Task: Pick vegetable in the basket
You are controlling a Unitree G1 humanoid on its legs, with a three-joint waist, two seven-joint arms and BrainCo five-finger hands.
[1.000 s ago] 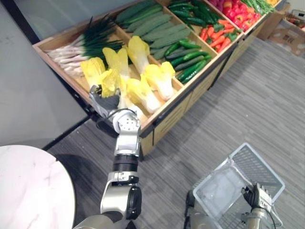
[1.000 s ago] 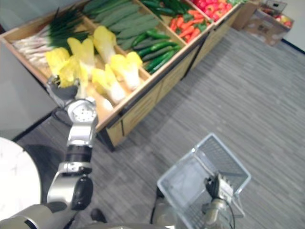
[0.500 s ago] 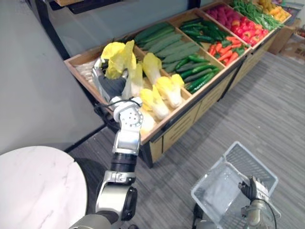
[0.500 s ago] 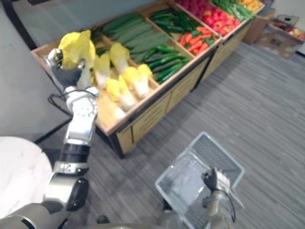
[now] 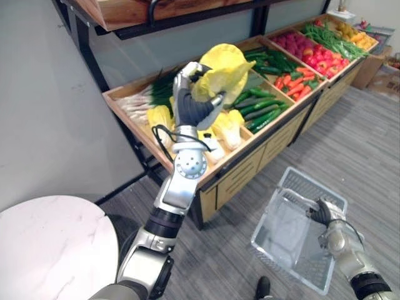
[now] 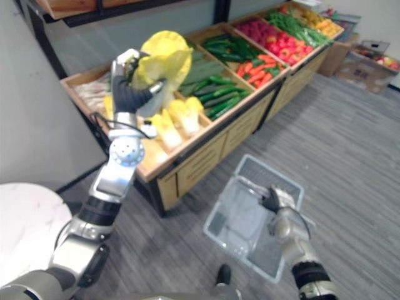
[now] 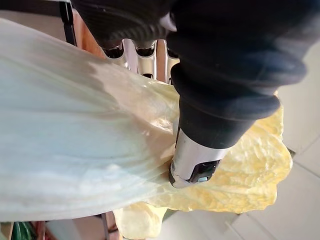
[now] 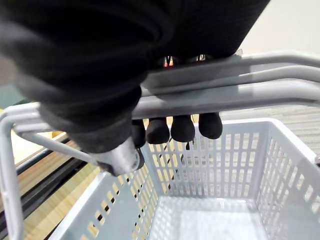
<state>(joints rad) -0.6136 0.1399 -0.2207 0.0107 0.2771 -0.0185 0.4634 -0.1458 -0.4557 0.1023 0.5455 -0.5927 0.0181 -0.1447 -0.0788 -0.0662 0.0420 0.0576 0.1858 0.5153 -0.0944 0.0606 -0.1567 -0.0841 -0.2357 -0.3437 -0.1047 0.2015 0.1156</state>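
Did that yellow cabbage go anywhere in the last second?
Yes. The cabbage rose out of the stand, where it lay among the others; the left hand now holds it above the stand.

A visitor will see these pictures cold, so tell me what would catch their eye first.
The big yellow cabbage stands out most, held high in the left hand above the wooden vegetable stand. Next comes the grey plastic basket, empty, held by its handle in the right hand low over the floor. Behind, the stand's bins of cucumbers and red peppers make a bright row.
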